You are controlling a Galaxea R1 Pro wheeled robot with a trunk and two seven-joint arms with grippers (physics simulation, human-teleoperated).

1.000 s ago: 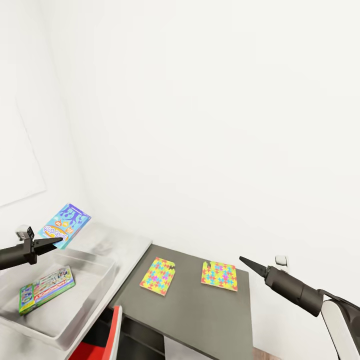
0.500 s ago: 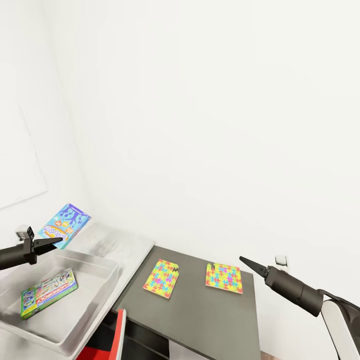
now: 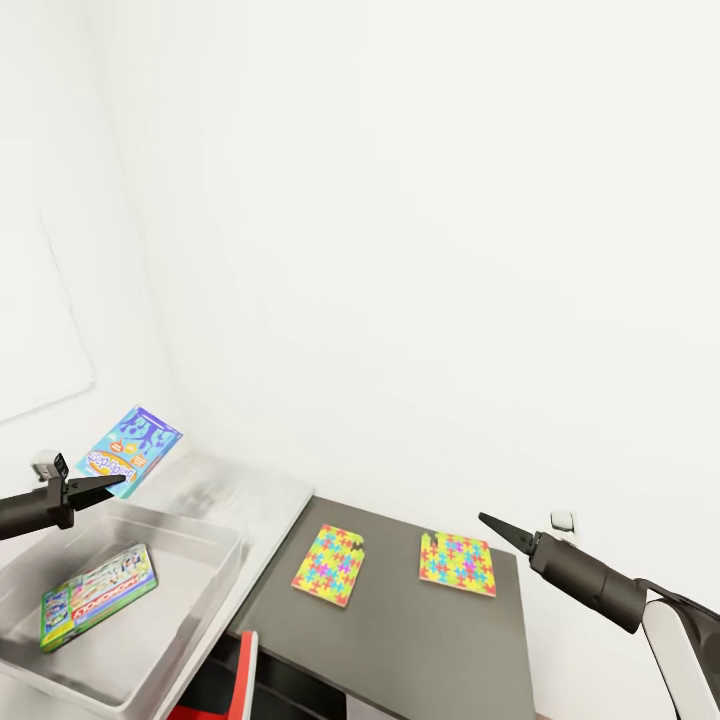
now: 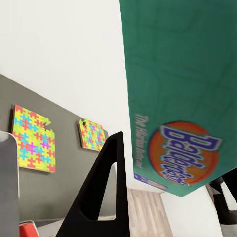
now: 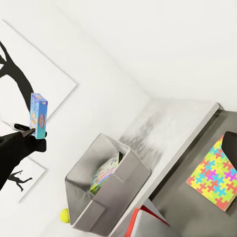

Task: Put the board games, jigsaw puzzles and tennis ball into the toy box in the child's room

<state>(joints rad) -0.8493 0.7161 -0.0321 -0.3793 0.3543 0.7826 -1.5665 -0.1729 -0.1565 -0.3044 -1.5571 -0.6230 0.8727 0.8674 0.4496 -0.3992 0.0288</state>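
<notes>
My left gripper (image 3: 116,483) is shut on the lower edge of a blue board game (image 3: 130,451), holding it upright above the far rim of the grey toy box (image 3: 205,590). A green Monopoly board game (image 3: 98,596) lies flat inside that box. Two bright jigsaw puzzles (image 3: 329,565) (image 3: 457,563) lie on the dark cabinet top (image 3: 400,640) beside the pale table (image 3: 255,490). My right gripper (image 3: 487,521) hovers open past the cabinet's right end. In the right wrist view the tennis ball (image 5: 64,214) rests just outside the toy box (image 5: 113,195).
A red chair back (image 3: 238,672) stands in front, between table and cabinet. White walls close the corner behind both surfaces. A wrist camera (image 3: 563,521) sits on my right arm. Framed pictures (image 5: 29,64) hang on the left wall.
The whole picture has shifted, so the camera moved: toy box and puzzles sit further right. Both arms keep their pose, and the blue board game stays in the left gripper.
</notes>
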